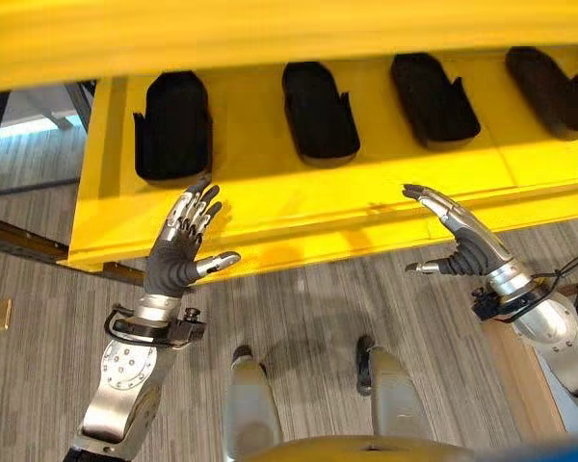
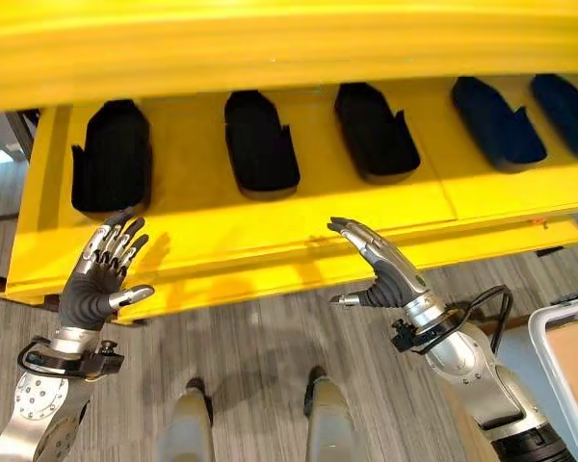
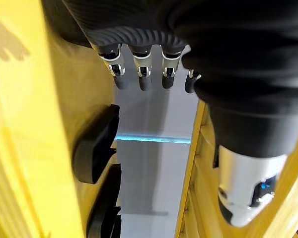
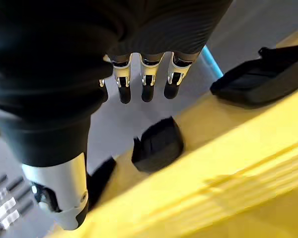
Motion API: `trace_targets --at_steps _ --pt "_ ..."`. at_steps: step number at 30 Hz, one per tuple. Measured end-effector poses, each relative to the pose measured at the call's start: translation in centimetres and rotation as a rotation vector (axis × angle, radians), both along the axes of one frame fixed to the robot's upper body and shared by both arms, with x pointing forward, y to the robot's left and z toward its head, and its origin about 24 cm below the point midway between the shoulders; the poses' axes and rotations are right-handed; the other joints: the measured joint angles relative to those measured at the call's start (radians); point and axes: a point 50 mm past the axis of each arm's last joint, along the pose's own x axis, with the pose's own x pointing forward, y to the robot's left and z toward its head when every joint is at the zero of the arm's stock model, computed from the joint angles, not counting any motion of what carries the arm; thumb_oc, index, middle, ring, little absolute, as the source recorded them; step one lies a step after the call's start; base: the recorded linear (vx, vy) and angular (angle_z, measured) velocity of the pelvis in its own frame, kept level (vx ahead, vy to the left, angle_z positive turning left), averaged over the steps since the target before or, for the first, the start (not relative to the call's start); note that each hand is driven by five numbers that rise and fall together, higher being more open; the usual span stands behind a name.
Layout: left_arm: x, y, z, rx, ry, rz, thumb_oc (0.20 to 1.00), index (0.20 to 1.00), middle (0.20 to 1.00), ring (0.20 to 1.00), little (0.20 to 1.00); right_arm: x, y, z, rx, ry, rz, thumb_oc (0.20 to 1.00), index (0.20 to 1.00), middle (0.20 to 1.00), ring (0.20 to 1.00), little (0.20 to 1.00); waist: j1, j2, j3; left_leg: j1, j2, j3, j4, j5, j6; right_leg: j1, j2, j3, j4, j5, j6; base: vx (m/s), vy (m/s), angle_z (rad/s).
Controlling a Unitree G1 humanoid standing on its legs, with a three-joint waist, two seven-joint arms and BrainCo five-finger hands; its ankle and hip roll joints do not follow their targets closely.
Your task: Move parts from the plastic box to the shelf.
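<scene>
A glossy yellow metal shelf (image 1: pixel 270 207) slopes over grey wood-grain plank flooring (image 1: pixel 308 318). On it lie matte black moulded parts (image 1: pixel 319 111) in a row, each rounded and oblong with a notched side tab. The left hand (image 1: pixel 178 252) hovers at the shelf's front lip, its fingers (image 1: pixel 200 207) straight and spread, holding nothing. The right hand (image 1: pixel 459 241) hovers likewise farther along the lip, its fingers (image 1: pixel 426 197) extended and empty. A pale plastic box rim (image 2: pixel 557 361) shows at the robot's right.

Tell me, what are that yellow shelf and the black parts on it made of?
The shelf looks like painted metal: smooth, glossy yellow, with folded edges and small scuffs. The black parts seem to be moulded plastic or rubber, matte with rounded shapes; the look leaves that open. Both hands hang open and empty.
</scene>
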Motion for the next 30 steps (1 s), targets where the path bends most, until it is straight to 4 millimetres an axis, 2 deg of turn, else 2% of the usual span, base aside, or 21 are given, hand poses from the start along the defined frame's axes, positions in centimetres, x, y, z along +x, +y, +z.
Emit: trace_targets --at_steps 1,2,3,4,6,8,9,11,12,13,14,17,18,22,24,27,30 --pt "-0.1 0.2 -0.9 -0.035 0.036 0.020 1.000 1.000 1.000 1.000 1.000 -0.1 0.0 -0.6 0.049 0.041 0.003 1.000 1.000 1.000 1.000 1.000 -0.006 0.022 -0.008 0.067 0.015 0.009 -0.075 0.021 -0.006 0.052 0.011 -0.013 -0.042 0.003 -0.006 0.30 -0.156 -0.20" --pt "-0.7 0.7 -2.2 -0.075 0.091 0.040 1.000 1.000 1.000 1.000 1.000 -0.4 -0.1 -1.7 0.124 0.115 0.006 1.000 1.000 1.000 1.000 1.000 -0.007 0.044 -0.027 0.192 0.032 0.034 -0.193 0.064 -0.006 0.143 0.033 -0.016 -0.112 0.016 -0.014 0.26 -0.162 -0.25" --pt "-1.4 1.1 -3.4 -0.095 0.150 0.060 1.000 1.000 1.000 1.000 1.000 -0.8 -0.4 -2.7 0.156 0.176 0.001 1.000 1.000 1.000 1.000 1.000 -0.006 0.060 -0.067 0.283 0.038 0.035 -0.284 0.105 0.013 0.210 0.050 -0.021 -0.166 0.018 -0.015 0.17 -0.164 -0.14" --pt "-1.8 1.3 -4.7 -0.129 0.200 0.074 1.000 1.000 1.000 1.000 1.000 -1.3 -1.2 -2.9 0.207 0.214 -0.017 1.000 1.000 1.000 1.000 1.000 -0.013 0.080 -0.105 0.325 0.042 0.030 -0.344 0.145 0.011 0.260 0.057 -0.032 -0.207 0.025 -0.017 0.12 -0.163 0.10" --pt "-2.9 1.6 -7.1 -0.225 0.297 0.119 1.000 1.000 1.000 1.000 1.000 -2.0 -2.4 -3.9 0.321 0.299 -0.047 1.000 1.000 1.000 1.000 1.000 -0.011 0.081 -0.156 0.335 0.057 0.025 -0.373 0.216 -0.003 0.326 0.074 -0.063 -0.304 0.053 -0.028 0.04 -0.148 0.39" --pt "-3.3 1.2 -8.6 -0.285 0.370 0.113 1.000 1.000 1.000 1.000 1.000 -2.2 -2.5 -4.1 0.369 0.324 -0.039 1.000 1.000 1.000 1.000 1.000 -0.009 0.076 -0.159 0.298 0.057 0.032 -0.365 0.265 -0.023 0.359 0.081 -0.099 -0.363 0.082 -0.037 -0.01 -0.065 0.51" --pt "-3.3 0.9 -9.1 -0.297 0.395 0.090 1.000 1.000 1.000 1.000 1.000 -2.2 -2.5 -4.1 0.371 0.332 -0.034 1.000 1.000 1.000 1.000 1.000 -0.012 0.070 -0.159 0.288 0.053 0.037 -0.353 0.280 -0.020 0.366 0.078 -0.112 -0.383 0.092 -0.037 -0.01 -0.051 0.43" --pt "-3.9 0.7 -9.5 -0.320 0.424 0.067 1.000 1.000 1.000 1.000 1.000 -2.1 -2.3 -4.2 0.397 0.342 -0.025 1.000 1.000 1.000 1.000 1.000 0.011 0.060 -0.155 0.286 0.041 0.048 -0.330 0.306 -0.013 0.388 0.072 -0.109 -0.407 0.103 -0.046 0.01 -0.031 0.11" --pt "-4.2 0.4 -9.9 -0.349 0.445 0.051 1.000 1.000 1.000 1.000 1.000 -2.4 -2.3 -4.7 0.453 0.356 -0.036 1.000 1.000 1.000 1.000 1.000 0.022 0.040 -0.147 0.270 0.011 0.025 -0.282 0.307 -0.015 0.413 0.047 -0.110 -0.418 0.106 -0.048 0.06 0.047 0.05" --pt "-4.2 0.0 -10.1 -0.373 0.451 0.035 1.000 1.000 1.000 1.000 1.000 -2.8 -2.3 -5.3 0.479 0.382 -0.046 1.000 1.000 1.000 1.000 1.000 0.025 0.042 -0.154 0.278 -0.010 0.024 -0.291 0.303 -0.019 0.416 0.026 -0.111 -0.421 0.107 -0.046 0.09 0.132 0.17" --pt "-3.9 -0.3 -10.4 -0.407 0.453 0.028 1.000 1.000 1.000 1.000 1.000 -2.9 -2.3 -6.6 0.554 0.417 -0.087 1.000 1.000 1.000 1.000 1.000 0.010 0.056 -0.163 0.291 -0.030 0.025 -0.351 0.293 -0.013 0.416 0.009 -0.118 -0.440 0.126 -0.024 0.10 0.166 0.22" --pt "-3.5 -1.1 -10.6 -0.428 0.462 0.003 1.000 1.000 1.000 1.000 1.000 -3.3 -2.5 -8.3 0.625 0.483 -0.144 1.000 1.000 1.000 1.000 1.000 -0.022 0.087 -0.183 0.349 -0.043 0.058 -0.482 0.267 0.000 0.425 -0.002 -0.138 -0.471 0.153 0.019 0.04 0.132 0.26" --pt "-3.1 -1.2 -10.6 -0.437 0.457 0.005 1.000 1.000 1.000 1.000 1.000 -3.3 -2.2 -8.8 0.649 0.504 -0.154 1.000 1.000 1.000 1.000 1.000 -0.024 0.094 -0.193 0.364 -0.061 0.079 -0.520 0.244 -0.012 0.425 -0.016 -0.133 -0.493 0.176 0.042 -0.02 0.153 -0.08" --pt "-2.3 -0.3 -12.4 -0.413 0.526 0.060 1.000 1.000 1.000 1.000 1.000 -2.8 0.1 -11.3 0.740 0.592 -0.145 1.000 1.000 1.000 1.000 1.000 -0.012 0.001 -0.221 0.368 -0.151 0.114 -0.520 0.234 0.034 0.426 -0.104 -0.092 -0.550 0.226 0.073 0.00 0.095 -0.20" --pt "-2.4 -0.2 -12.5 -0.409 0.534 0.065 1.000 1.000 1.000 1.000 1.000 -2.9 0.6 -11.5 0.731 0.618 -0.130 1.000 1.000 1.000 1.000 1.000 -0.007 -0.024 -0.234 0.368 -0.180 0.123 -0.520 0.232 0.047 0.429 -0.125 -0.078 -0.575 0.239 0.086 0.04 0.064 -0.07" --pt "-2.5 -0.3 -12.7 -0.397 0.547 0.075 1.000 1.000 1.000 1.000 1.000 -2.5 0.8 -11.3 0.729 0.607 -0.127 1.000 1.000 1.000 1.000 1.000 -0.004 -0.025 -0.232 0.376 -0.177 0.124 -0.520 0.233 0.048 0.451 -0.120 -0.077 -0.594 0.251 0.097 0.04 0.028 -0.02" --pt "-2.6 -0.6 -12.9 -0.402 0.554 0.076 1.000 1.000 1.000 1.000 1.000 -2.4 0.6 -11.2 0.718 0.598 -0.131 1.000 1.000 1.000 1.000 1.000 -0.004 -0.002 -0.218 0.387 -0.173 0.129 -0.520 0.231 0.048 0.468 -0.115 -0.077 -0.610 0.256 0.097 0.02 0.004 -0.02"
